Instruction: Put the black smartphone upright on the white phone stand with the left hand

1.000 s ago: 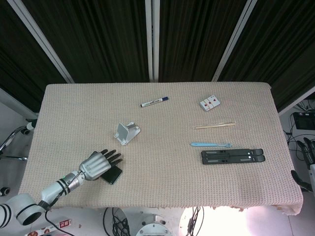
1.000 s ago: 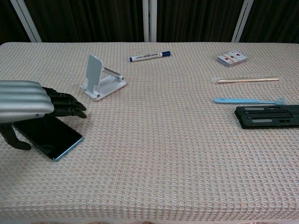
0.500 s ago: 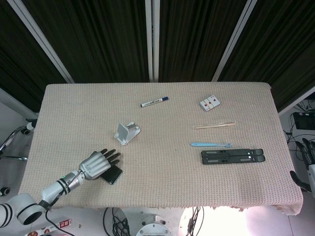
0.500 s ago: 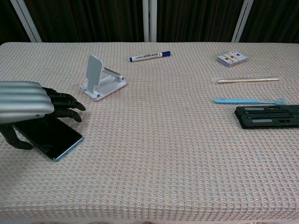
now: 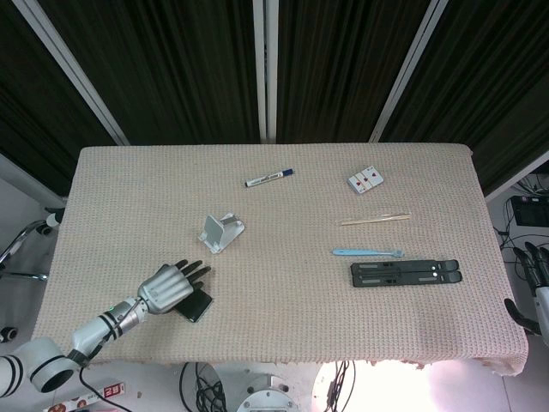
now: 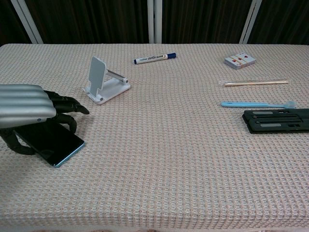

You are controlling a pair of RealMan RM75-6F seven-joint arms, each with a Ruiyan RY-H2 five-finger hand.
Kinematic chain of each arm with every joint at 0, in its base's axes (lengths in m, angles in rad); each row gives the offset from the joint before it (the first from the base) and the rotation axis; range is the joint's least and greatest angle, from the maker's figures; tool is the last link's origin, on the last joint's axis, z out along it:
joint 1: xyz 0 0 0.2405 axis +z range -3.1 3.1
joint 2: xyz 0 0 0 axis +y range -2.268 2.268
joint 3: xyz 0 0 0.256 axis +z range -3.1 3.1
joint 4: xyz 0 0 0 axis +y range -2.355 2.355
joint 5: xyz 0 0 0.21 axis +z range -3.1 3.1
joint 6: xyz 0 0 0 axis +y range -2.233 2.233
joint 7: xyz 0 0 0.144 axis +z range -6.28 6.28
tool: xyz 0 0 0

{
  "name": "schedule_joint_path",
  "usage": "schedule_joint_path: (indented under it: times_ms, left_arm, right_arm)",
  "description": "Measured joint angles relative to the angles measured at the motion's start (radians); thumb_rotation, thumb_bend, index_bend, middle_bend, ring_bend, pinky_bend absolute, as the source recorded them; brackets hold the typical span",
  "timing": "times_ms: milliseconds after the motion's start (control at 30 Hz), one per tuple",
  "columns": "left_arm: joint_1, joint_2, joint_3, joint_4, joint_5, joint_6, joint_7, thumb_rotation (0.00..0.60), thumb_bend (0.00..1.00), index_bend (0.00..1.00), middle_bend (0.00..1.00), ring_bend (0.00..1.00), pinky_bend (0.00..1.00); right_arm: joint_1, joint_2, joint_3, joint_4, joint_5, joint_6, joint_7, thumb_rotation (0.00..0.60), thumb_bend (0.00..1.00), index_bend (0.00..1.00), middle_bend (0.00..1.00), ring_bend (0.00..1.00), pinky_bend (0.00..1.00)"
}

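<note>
On the bench (image 6: 193, 159), the left hand (image 6: 24, 108) has curled its fingers (image 6: 67, 112) down over the black smartphone (image 6: 50, 141), seemingly beginning a grip, with the white phone stand (image 6: 104, 79) near.

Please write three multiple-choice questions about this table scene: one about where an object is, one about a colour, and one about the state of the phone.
1. Where is the white phone stand?
A. Beyond the left hand, apart from it
B. Beside the playing cards
C. Under the marker

2. What colour is the toothbrush?
A. Red
B. Light blue
C. Black

3. What is the state of the black smartphone?
A. Upright on the stand
B. Lying on the table under the left hand
C. Held high above the table

Answers: 1 A, bare cloth separates stand and hand. 2 B, it shows pale blue by the black folded stand. 3 B, it lies by the table's near edge, fingers curling over it.
</note>
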Motion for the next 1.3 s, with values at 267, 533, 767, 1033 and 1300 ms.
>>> schedule_joint_path:
  times_ms: [267,533,767,1033,1300]
  left_arm:
    - [0.009,-0.009,0.008,0.022,0.012,0.032,-0.049,0.600,0.21,0.43,0.05,0.05,0.22]
    - [0.020,-0.007,0.014,0.034,0.028,0.078,-0.110,0.600,0.26,0.49,0.09,0.05,0.22]
    - [0.033,-0.006,0.021,0.045,0.047,0.120,-0.172,0.600,0.30,0.50,0.23,0.05,0.22]
    - [0.041,-0.017,0.034,0.070,0.063,0.146,-0.263,0.600,0.32,0.51,0.38,0.06,0.22]
    - [0.059,-0.030,0.033,0.099,0.087,0.221,-0.331,0.600,0.33,0.52,0.48,0.17,0.28]
  right_arm:
    - [0.003,0.010,0.000,-0.021,0.005,-0.009,-0.023,0.600,0.22,0.00,0.00,0.00,0.00]
    - [0.010,0.009,-0.002,-0.036,0.007,-0.023,-0.045,0.600,0.22,0.00,0.00,0.00,0.00]
    - [0.010,0.011,-0.003,-0.043,0.006,-0.023,-0.053,0.600,0.22,0.00,0.00,0.00,0.00]
    - [0.008,0.009,-0.006,-0.041,0.006,-0.023,-0.052,0.600,0.22,0.00,0.00,0.00,0.00]
    - [0.009,0.007,-0.008,-0.043,0.006,-0.028,-0.056,0.600,0.22,0.00,0.00,0.00,0.00]
